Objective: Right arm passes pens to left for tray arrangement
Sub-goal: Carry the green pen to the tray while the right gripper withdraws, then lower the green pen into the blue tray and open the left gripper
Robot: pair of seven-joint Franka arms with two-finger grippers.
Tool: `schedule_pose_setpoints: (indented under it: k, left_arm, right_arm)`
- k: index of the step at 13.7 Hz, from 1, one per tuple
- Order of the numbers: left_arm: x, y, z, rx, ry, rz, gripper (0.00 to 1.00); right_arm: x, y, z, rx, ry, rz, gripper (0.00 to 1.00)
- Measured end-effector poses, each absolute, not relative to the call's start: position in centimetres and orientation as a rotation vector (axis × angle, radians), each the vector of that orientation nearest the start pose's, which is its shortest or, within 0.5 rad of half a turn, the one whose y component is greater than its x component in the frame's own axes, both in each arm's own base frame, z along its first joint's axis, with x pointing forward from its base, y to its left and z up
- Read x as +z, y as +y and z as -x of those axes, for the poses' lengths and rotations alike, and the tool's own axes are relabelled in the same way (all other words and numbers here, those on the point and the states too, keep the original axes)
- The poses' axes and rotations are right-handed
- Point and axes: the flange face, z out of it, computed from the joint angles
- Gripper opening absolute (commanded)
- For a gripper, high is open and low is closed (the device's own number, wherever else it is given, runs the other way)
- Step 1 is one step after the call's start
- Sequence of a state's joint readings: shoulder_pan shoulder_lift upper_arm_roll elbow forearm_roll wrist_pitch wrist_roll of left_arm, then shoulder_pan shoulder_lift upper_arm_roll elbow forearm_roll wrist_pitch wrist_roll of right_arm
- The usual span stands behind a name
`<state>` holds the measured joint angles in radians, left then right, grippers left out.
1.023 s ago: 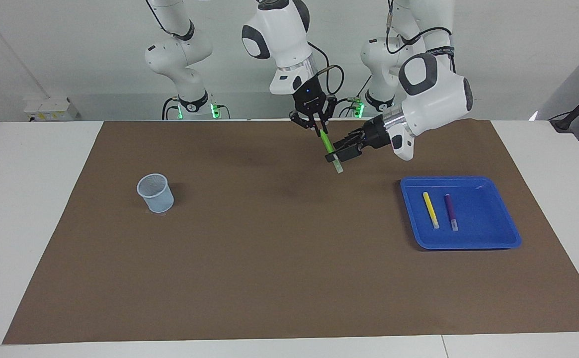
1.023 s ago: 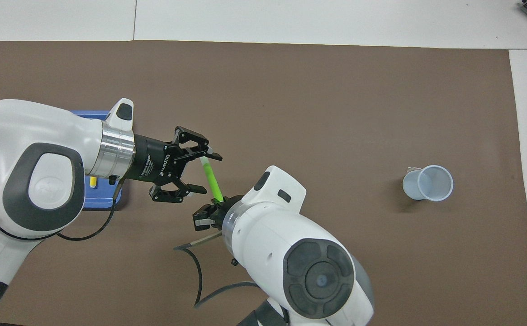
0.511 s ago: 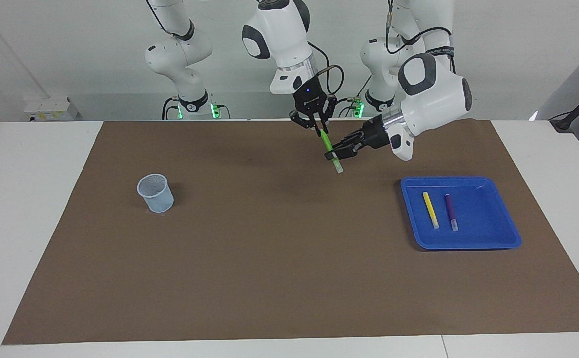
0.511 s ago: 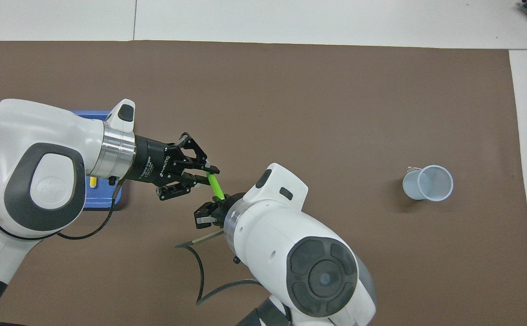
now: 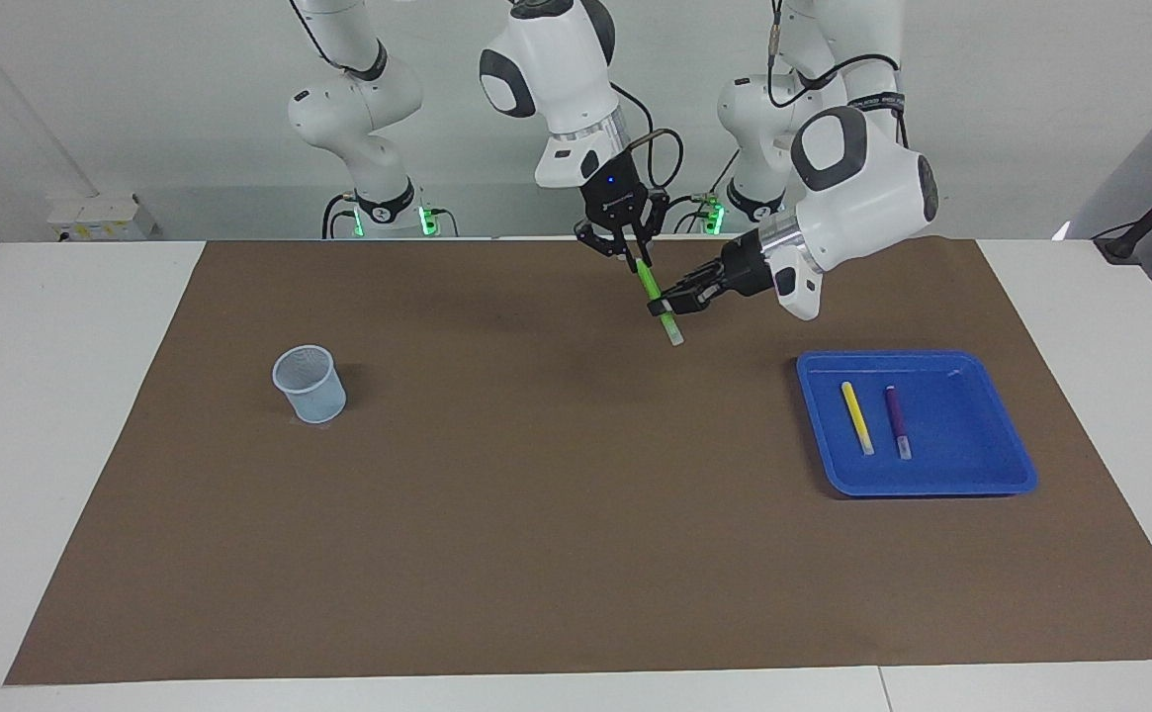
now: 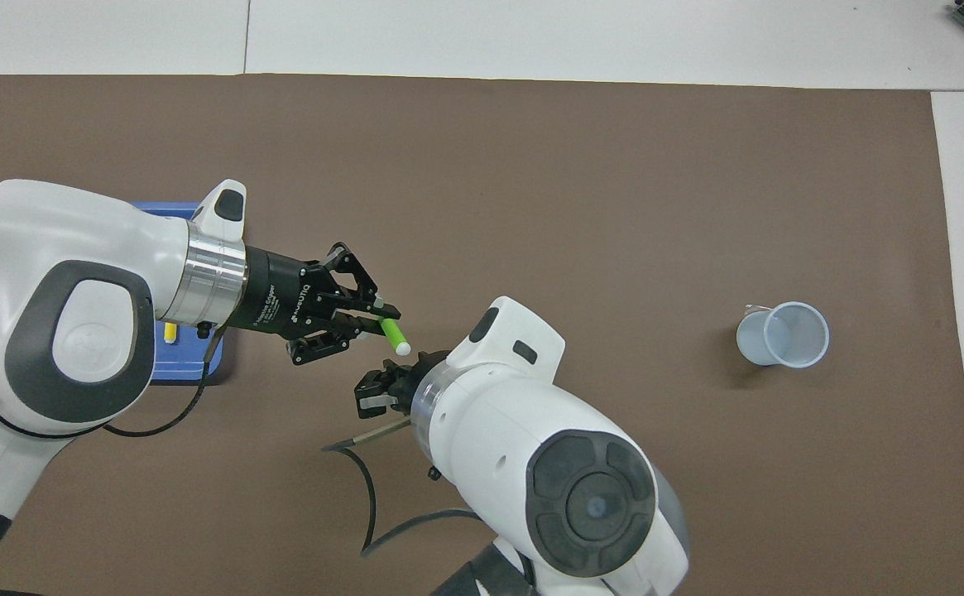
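Above the mat, the left gripper (image 5: 667, 306) clamped the green pen (image 5: 657, 298), tilted steeply below the right gripper (image 5: 629, 259), whose fingers' state was unclear.

Facing camera high across my table, looking back at me; overhead camera above my end, steeply down, closer; both share the brown mat (image 5: 536, 514).

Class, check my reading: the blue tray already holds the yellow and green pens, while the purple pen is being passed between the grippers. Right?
Not quite. The facing view shows the blue tray holding the yellow pen and purple pen; the green pen is the one between the grippers.
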<state>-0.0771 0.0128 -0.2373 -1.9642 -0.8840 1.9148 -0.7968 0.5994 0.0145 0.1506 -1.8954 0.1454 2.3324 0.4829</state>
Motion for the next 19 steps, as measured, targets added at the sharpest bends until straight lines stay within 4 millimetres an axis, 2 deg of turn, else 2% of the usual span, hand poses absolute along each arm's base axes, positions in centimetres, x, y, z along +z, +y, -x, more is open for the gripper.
schedule_pose_setpoints:
  k: [3,6,7,10,12,13,15,17,19]
  left_arm:
    - [48.6,-22.5,-52.0,-0.609,0.963,-2.201,0.00]
    - [48.4,-22.3,-52.0,-0.562,0.929,-2.277,0.00]
    - [48.3,-22.2,-51.9,-0.543,0.896,-2.320,0.00]
    - [48.0,-20.5,-51.9,-0.473,0.745,-2.534,0.00]
    - [48.0,-18.4,-52.0,-0.426,0.577,-2.706,0.00]
    - [47.8,-17.0,-52.1,-0.397,0.475,-2.802,0.00]
    - [47.3,-14.0,-52.6,-0.341,0.268,-2.950,0.00]
    - [47.1,-10.1,-53.4,-0.298,0.091,-3.044,0.00]
    - [47.1,-5.9,-54.0,-0.278,-0.047,-3.104,0.00]
  right_arm:
    - [53.6,40.8,-44.1,-0.381,-0.252,2.760,1.00]
    - [53.6,38.1,-46.4,-0.390,-0.254,2.789,1.00]
    - [53.8,36.2,-47.7,-0.381,-0.267,2.817,1.00]
    - [55.3,27.8,-52.2,-0.289,-0.280,2.940,1.00]
    - [57.0,22.7,-53.9,-0.179,-0.252,2.992,1.00]
    - [57.6,20.8,-54.3,-0.126,-0.232,3.009,1.00]
    - [58.1,18.7,-54.7,-0.033,-0.201,3.036,1.00]
    - [57.8,17.4,-54.9,0.026,-0.199,3.088,1.00]
    - [57.3,14.7,-55.3,0.086,-0.214,3.110,1.00]
